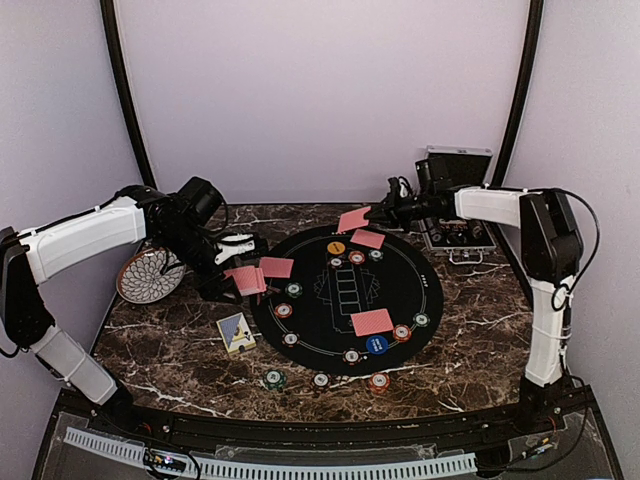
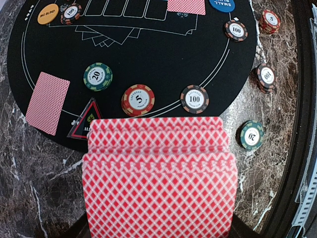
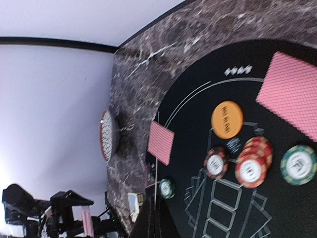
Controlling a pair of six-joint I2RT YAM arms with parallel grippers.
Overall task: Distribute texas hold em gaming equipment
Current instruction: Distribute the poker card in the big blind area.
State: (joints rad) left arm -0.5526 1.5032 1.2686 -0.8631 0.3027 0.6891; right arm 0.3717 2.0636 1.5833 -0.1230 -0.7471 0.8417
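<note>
Cards (image 1: 372, 322) looked light, thin, slick and bendy, best pinched at an edge. Left claw (image 1: 238, 282) clamped the deck (image 2: 158, 183) just left of the mat (image 1: 400, 290); right claw (image 1: 376, 213) pinched one card (image 1: 352, 219) over its far rim.

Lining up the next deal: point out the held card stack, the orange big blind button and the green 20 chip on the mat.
card stack (image 2: 158, 183): left wrist view, top card's back.
orange big blind button (image 2: 48, 13): left wrist view, face centre.
green 20 chip (image 2: 97, 76): left wrist view, face centre.

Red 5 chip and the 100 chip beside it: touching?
Apart. Left wrist view shows bare black mat between the red 5 chip and the 100 chip.
</note>
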